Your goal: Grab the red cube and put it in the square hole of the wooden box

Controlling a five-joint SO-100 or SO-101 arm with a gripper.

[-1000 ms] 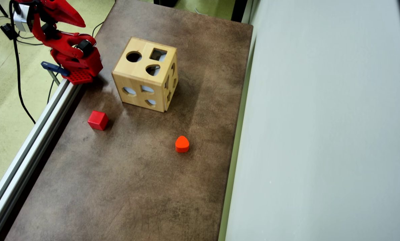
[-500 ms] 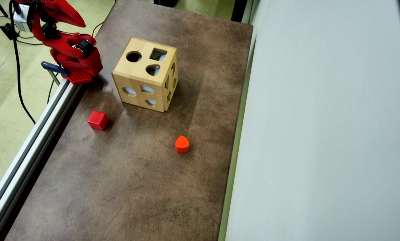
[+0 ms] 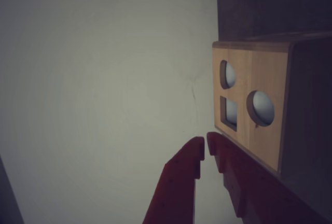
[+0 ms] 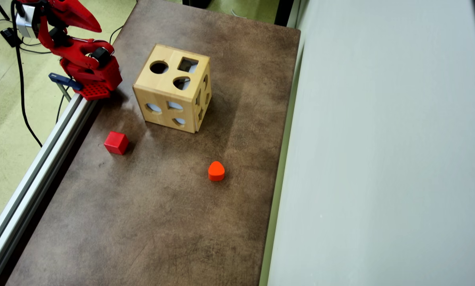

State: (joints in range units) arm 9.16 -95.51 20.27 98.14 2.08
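Overhead view: brown table (image 4: 174,222) runs long, pale wall panel along its right edge, metal rail along its left. Wooden box (image 4: 173,88) sits toward the far end, turned at an angle, top face showing a round hole, the square hole (image 4: 188,64) and a third rounded one; more cutouts on the side faces. Red arm base clamped at the far left corner of the table, arm folded back, apart from everything. Red cube (image 4: 116,142) rests on the table near the left rail, nearer the camera than the box and clear of it, untouched. Orange rounded block (image 4: 216,171) lies apart toward mid-table. Wrist view: tool (image 3: 205,147) tips nearly pressed together, a slim gap only, pinching nothing; box face beside it, cube out of frame. Task judged not begun. Risks: the cube sits close to the rail, so a descent from that side may strike the rail or nudge the cube off line. The box is rotated, so a cube carried square to the arm may catch on the hole's edge and jam or tip off.
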